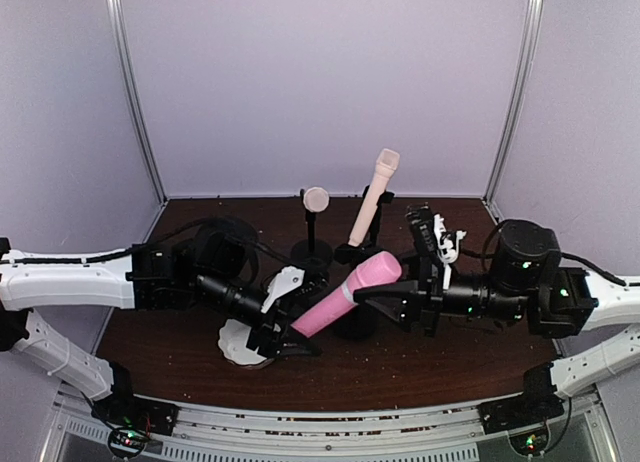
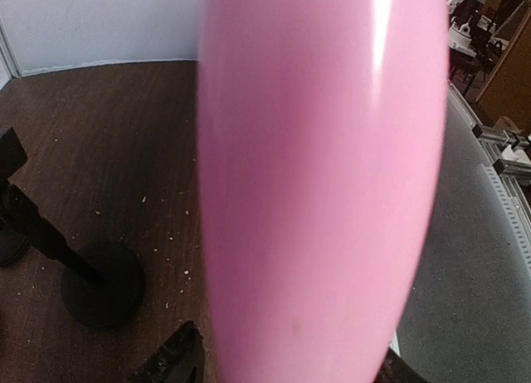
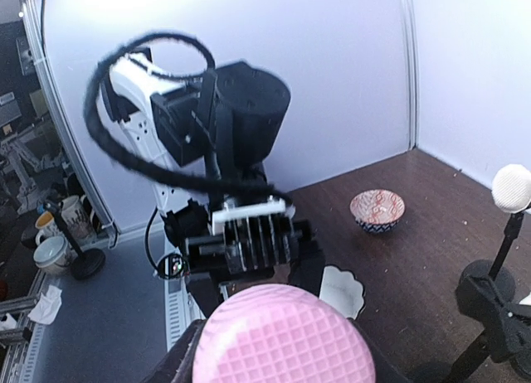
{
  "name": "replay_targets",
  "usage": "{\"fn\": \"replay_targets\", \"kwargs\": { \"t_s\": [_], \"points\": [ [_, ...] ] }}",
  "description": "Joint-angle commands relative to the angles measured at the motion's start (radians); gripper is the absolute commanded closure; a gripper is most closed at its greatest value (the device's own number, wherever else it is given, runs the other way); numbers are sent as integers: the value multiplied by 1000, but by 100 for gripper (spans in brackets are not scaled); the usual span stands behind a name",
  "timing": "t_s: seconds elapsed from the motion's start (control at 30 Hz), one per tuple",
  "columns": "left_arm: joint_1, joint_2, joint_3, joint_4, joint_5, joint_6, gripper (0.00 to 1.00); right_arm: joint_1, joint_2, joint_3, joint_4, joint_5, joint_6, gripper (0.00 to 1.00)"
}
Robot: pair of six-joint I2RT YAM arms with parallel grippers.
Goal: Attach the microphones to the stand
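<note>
The pink microphone (image 1: 350,290) hangs tilted over the table centre, head up to the right. My left gripper (image 1: 289,339) is open around its lower handle; in the left wrist view the pink body (image 2: 323,184) fills the frame between my gripper's (image 2: 282,368) dark fingertips (image 2: 178,358). My right gripper (image 1: 376,295) is shut on its grid-patterned head (image 3: 282,337), with a finger on each side of the head. A cream microphone (image 1: 375,194) stands tilted in a black stand's clip. A round cream head (image 1: 316,199) tops a second black stand (image 1: 311,250).
A white scalloped dish (image 1: 238,344) lies under my left gripper and shows in the right wrist view (image 3: 342,290). A small patterned bowl (image 3: 377,209) sits behind it. A black stand base (image 2: 99,283) is to the left. Crumbs dot the wooden table (image 1: 450,357).
</note>
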Motion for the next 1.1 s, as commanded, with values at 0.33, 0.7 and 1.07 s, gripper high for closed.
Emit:
{"fn": "replay_targets", "kwargs": {
  "t_s": [0.33, 0.7, 1.07],
  "points": [
    [2, -38, -54, 162, -48, -4, 45, -29, -97, -53, 40, 65, 2, 72],
    [2, -54, -59, 192, -60, -1, 56, -30, -89, -57, 46, 42, 14, 72],
    [2, -26, -21, 155, -76, -11, 77, -31, -96, -78, 68, 32, 30, 71]
  ]
}}
